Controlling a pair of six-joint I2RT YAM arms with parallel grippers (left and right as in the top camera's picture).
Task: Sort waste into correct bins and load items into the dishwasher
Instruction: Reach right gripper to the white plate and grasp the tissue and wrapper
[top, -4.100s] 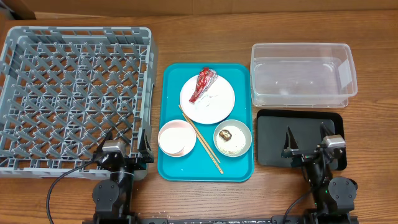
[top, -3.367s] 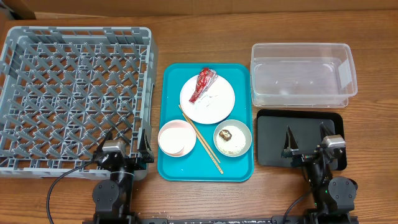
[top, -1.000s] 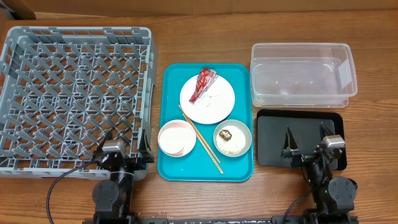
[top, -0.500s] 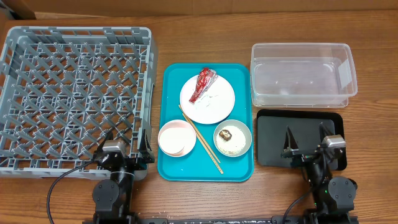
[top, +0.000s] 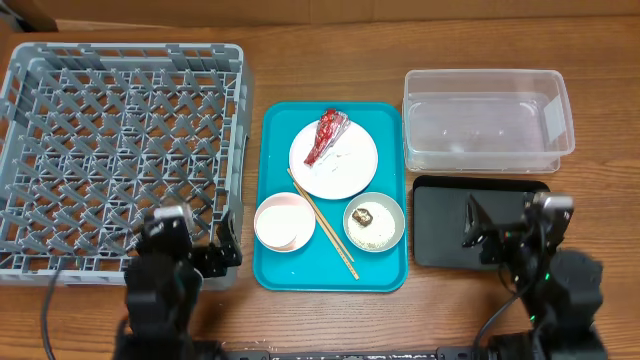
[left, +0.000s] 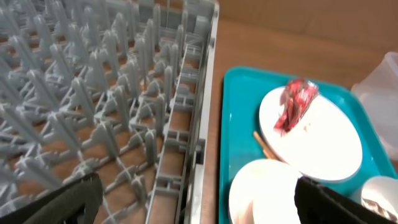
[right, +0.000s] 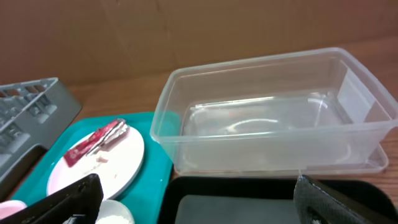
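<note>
A round white plate (top: 340, 165) with a shiny red wrapper (top: 326, 136) sits on the teal tray (top: 335, 275). A pale pink bowl (top: 284, 222), two chopsticks (top: 322, 222) and a grey-green bowl (top: 374, 222) holding rice and a brown lump sit there too. The grey dish rack (top: 120, 150) is at the left. The clear tub (top: 487, 120) and black tray (top: 440, 225) are at the right. My left gripper (top: 192, 238) is open over the rack's front right corner. My right gripper (top: 505, 225) is open above the black tray. No napkin or cup is in view.
The left wrist view shows the rack (left: 124, 106), the wrapper (left: 295, 102) and the pink bowl (left: 267, 193). The right wrist view shows the tub (right: 267, 112), the black tray (right: 236, 205) and the wrapper (right: 96, 142). Brown cardboard stands behind the table.
Both arms have lifted from their resting pose and look larger from overhead. Neither gripper shifted much left or right. No object has moved.
</note>
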